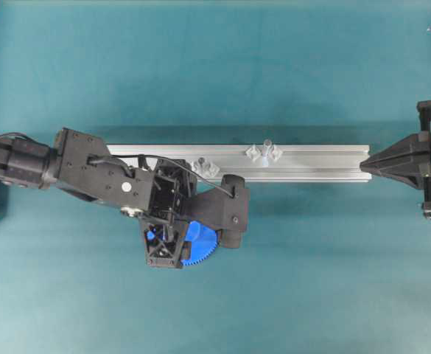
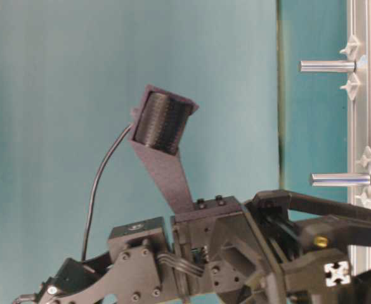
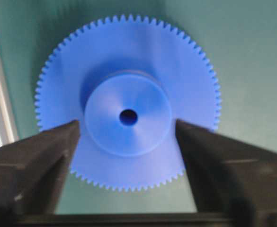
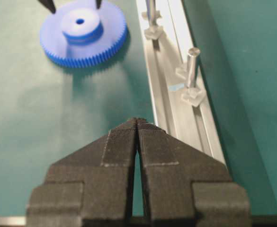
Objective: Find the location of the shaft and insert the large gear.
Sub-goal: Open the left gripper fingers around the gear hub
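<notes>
The large gear (image 3: 129, 142) is a bright blue toothed disc lying flat on the green table, also seen as the large gear (image 1: 202, 248) and the large gear (image 4: 81, 35). My left gripper (image 3: 127, 125) hangs over it, open, one finger on each side of the raised hub, with a thin gap to it on either side. The shaft (image 1: 266, 145) is a thin pale peg between two clear mounts on the aluminium rail (image 1: 311, 158); in the right wrist view the shaft (image 4: 192, 64) is the nearer peg. My right gripper (image 4: 137, 124) is shut and empty at the rail's right end (image 1: 370, 164).
A second peg (image 1: 199, 164) with clear mounts stands on the rail further left, close to my left arm (image 1: 104, 177). The table-level view shows both pegs (image 2: 328, 66) (image 2: 340, 180) sticking out from the rail (image 2: 366, 95). Black frame posts stand at the table's edges.
</notes>
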`<state>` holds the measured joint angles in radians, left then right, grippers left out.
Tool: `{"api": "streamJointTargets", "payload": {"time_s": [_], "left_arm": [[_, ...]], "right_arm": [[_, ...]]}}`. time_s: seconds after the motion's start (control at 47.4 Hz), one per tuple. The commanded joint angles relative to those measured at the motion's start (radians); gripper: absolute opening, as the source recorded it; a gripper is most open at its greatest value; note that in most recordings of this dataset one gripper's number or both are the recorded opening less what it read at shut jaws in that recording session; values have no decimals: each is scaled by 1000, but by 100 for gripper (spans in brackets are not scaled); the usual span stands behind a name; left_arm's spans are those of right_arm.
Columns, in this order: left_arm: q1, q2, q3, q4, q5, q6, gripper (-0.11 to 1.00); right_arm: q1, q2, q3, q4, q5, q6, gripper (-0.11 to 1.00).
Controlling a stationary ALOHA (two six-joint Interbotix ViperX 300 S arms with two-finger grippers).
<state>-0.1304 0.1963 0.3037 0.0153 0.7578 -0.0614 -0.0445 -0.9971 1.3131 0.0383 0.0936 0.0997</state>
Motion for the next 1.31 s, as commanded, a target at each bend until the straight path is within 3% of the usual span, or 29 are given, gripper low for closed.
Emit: {"api": "streamJointTargets", "payload": {"time_s": [0.0, 1.287], "left_arm": [[-5, -11, -21, 2, -2, -11, 94], [-2, 40, -29, 3, -26, -17, 94]], "right_arm": [[0, 6, -9, 2, -9, 11, 2], [-2, 5, -6, 0, -3, 11, 2]]}}
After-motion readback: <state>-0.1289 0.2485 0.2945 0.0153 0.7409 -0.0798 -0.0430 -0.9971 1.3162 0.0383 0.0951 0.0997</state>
